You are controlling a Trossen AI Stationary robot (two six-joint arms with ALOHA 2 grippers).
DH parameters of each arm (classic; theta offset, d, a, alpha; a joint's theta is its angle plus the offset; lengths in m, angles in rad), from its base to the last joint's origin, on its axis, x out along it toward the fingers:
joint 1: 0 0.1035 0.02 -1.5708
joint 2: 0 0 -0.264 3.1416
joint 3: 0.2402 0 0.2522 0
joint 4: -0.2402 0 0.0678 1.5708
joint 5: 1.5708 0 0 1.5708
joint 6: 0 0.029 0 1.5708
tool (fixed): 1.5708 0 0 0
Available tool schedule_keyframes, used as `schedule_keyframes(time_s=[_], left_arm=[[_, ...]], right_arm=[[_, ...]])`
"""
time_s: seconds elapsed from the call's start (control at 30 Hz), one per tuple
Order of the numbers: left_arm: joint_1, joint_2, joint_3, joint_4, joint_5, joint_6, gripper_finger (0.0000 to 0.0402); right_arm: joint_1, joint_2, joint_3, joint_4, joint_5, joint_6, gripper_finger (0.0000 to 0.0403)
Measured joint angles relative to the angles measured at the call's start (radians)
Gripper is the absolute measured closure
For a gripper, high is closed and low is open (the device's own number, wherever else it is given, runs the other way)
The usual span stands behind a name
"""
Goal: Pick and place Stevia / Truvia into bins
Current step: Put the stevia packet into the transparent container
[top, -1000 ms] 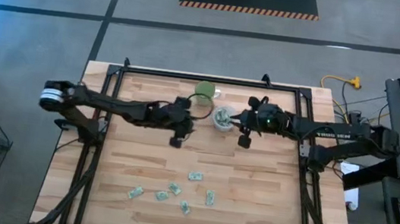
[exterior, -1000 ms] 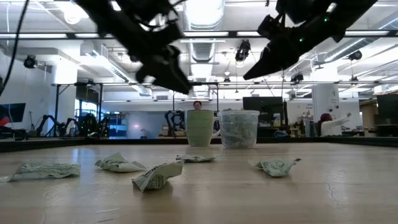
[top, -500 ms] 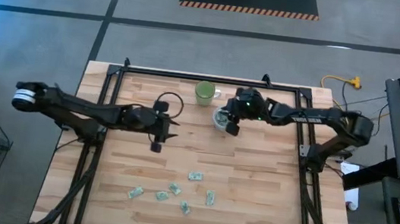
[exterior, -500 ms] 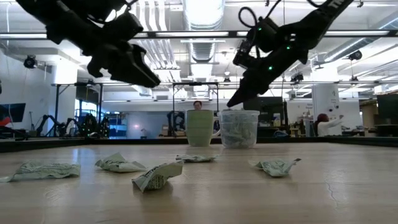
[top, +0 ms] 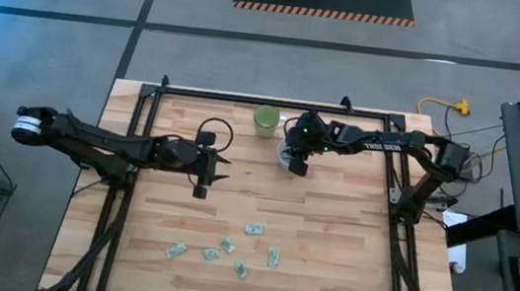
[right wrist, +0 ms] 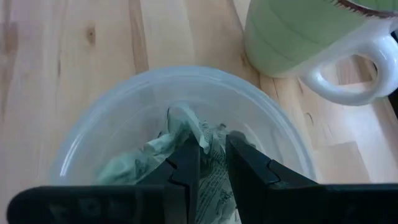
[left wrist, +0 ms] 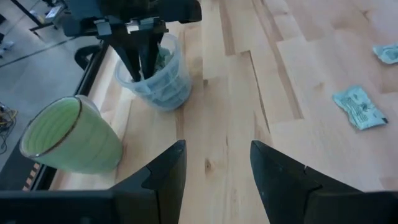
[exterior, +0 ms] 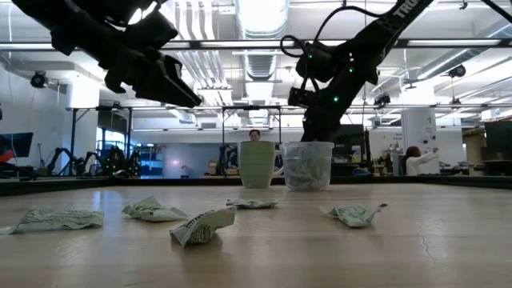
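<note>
Left hand (top: 220, 169) hangs empty, fingers apart, above mid-counter, left of the clear cup (top: 288, 156) and back from the loose Stevia sachets (top: 225, 254) near the front edge. Right hand (right wrist: 209, 163) is down in the cup, by the back edge beside a green mug (top: 265, 119), fingers narrow on a sachet (right wrist: 186, 134). Step in hand: the drop; next calls for opening, then lifting clear without tipping the cup.

Cup and mug near the table's top edge, loose sachets low in the frame.
In the high view the cup (top: 288, 156) sits just right of the mug (top: 265, 119), sachets inside it; six loose sachets (top: 225, 249) lie scattered toward the lower centre of the table (top: 329, 233).
</note>
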Motion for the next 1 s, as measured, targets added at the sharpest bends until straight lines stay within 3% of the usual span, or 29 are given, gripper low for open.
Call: schedule_keyframes(time_s=[0.53, 0.63, 0.8, 1.0], left_arm=[[0.000, 0.003, 0.000, -0.001, 0.006, -0.001, 0.0240], [-0.002, 0.003, 0.001, -0.038, 0.087, -0.024, 0.0240], [-0.031, 0.009, 0.000, -0.161, 0.359, -0.069, 0.0239], [-0.147, 0.043, -0.059, -0.158, 0.388, -0.162, 0.0239]], right_arm=[[0.024, -0.152, -0.047, -0.017, 0.008, 0.019, 0.0335], [0.032, -0.199, -0.052, -0.040, 0.011, 0.026, 0.0335], [0.088, -0.294, -0.074, -0.103, 0.011, 0.022, 0.0335], [0.185, -0.406, -0.141, -0.115, 0.011, -0.018, 0.0335]])
